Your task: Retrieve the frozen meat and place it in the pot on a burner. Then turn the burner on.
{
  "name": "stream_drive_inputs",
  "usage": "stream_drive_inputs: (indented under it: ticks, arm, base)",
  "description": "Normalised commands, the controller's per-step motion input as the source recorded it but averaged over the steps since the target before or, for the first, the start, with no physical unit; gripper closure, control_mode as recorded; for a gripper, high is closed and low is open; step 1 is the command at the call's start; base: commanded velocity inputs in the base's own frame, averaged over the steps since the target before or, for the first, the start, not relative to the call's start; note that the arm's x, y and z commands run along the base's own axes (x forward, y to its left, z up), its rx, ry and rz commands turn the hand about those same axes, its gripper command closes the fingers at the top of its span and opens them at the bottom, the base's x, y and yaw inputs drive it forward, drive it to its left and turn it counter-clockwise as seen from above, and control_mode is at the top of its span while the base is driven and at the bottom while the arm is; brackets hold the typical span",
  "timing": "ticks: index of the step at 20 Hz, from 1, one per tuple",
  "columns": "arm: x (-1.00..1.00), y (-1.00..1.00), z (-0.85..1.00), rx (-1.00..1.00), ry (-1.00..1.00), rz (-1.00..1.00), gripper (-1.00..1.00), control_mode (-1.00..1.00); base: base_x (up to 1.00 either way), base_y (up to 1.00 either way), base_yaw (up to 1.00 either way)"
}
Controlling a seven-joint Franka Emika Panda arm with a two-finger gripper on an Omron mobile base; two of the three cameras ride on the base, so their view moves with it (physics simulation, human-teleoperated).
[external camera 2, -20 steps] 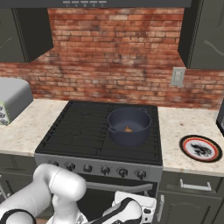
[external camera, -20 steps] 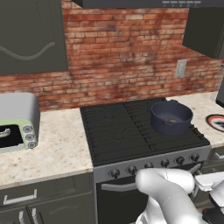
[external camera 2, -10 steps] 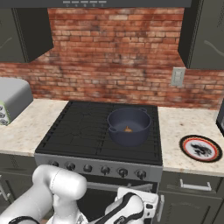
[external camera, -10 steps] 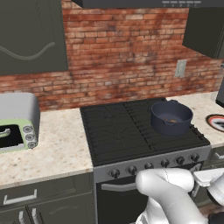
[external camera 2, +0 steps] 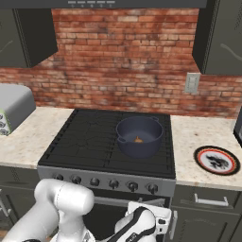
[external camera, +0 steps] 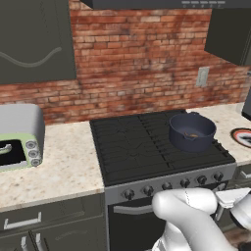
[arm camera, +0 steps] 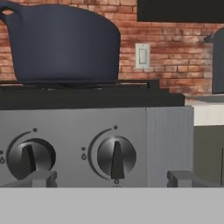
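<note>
Left base view: one pot [external camera: 191,132] is being seen on the stove's [external camera: 147,147] front right burner, one toaster oven [external camera: 17,137] at left.
Right base view: one frozen meat [external camera 2: 138,139] lump is lying inside the pot; one plate [external camera 2: 217,159].
Hand view: two knobs [arm camera: 116,156] are being faced; gripper [arm camera: 111,178] fingers are being held apart.

Pale green and grey toaster oven [external camera: 18,137] on speckled beige tabletop [external camera: 68,162], left of stove. Red-rimmed round plate [external camera 2: 217,159] on tabletop right. White wall switch [arm camera: 143,55] on red brick backsplash [external camera 2: 127,56].
</note>
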Motion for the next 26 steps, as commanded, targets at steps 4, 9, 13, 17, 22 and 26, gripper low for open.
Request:
stream_drive_inputs:
  ticks: [4,9,13,17,22,26]
  arm:
    - [0.10,0.00,-0.03,0.00,0.00,0.00,-1.00,-1.00]
    - [0.19,-0.01,0.00,0.00,0.05,0.00,-1.00,-1.00]
    - [0.20,-0.04,0.00,0.00,0.05,0.00,-1.00,-1.00]
    - [0.16,-0.01,0.00,0.00,0.03,0.00,-1.00,-1.00]
    - [0.10,0.00,-0.01,0.00,0.00,0.00,-1.00,-1.00]
    - [0.04,0.00,-0.01,0.00,0.00,0.00,-1.00,-1.00]
  base:
    - [0.00,0.00,0.00]
    - [0.00,0.00,0.00]
    - [0.00,0.00,0.00]
    - [0.00,0.00,0.00]
    - [0.00,0.00,0.00]
    - [0.00,0.00,0.00]
